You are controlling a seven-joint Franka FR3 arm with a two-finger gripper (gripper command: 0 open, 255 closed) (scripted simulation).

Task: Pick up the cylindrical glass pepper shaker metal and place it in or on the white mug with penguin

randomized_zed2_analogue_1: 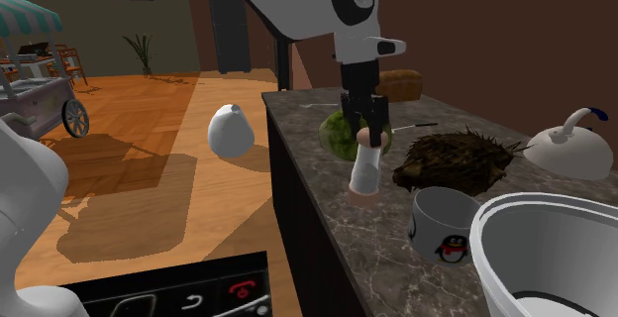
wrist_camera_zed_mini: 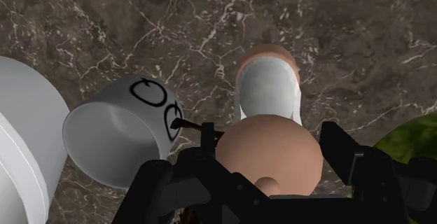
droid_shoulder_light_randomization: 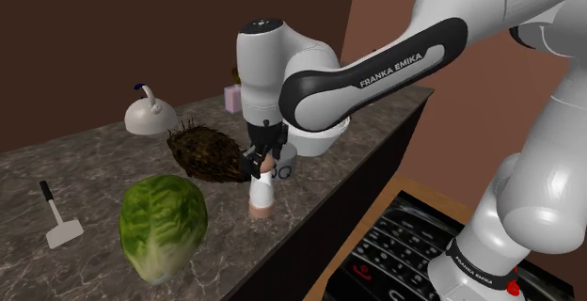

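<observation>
The gripper point(randomized_zed2_analogue_1: 364, 127) hangs straight down over the counter point(droid_shoulder_light_randomization: 85, 172) and is closed around the tan cap of the pepper shaker point(randomized_zed2_analogue_1: 363, 171). In the wrist view its fingers point(wrist_camera_zed_mini: 343, 149) press the cap from both sides, with the white body below. The shaker is upright near the counter's long edge on the stand's side. Whether its base rests on the stone or hangs just above it cannot be told.

Just beside it, farther from that edge, stands the white mug point(randomized_zed2_analogue_1: 441, 224). Its hollow is empty in the second exterior view, which also shows the penguin print low on its wall. Next to the mug is a large white bowl point(randomized_zed2_analogue_1: 492, 265), of which the rim, the outer wall and part of the inside show.

The shoulder view adds a spatula point(droid_shoulder_light_randomization: 58, 224) and a green cabbage point(droid_shoulder_light_randomization: 163, 226) toward the counter's near end, and a kettle point(droid_shoulder_light_randomization: 149, 114) by the back edge. The second exterior view shows a loaf point(randomized_zed2_analogue_1: 399, 84) on the counter.
</observation>
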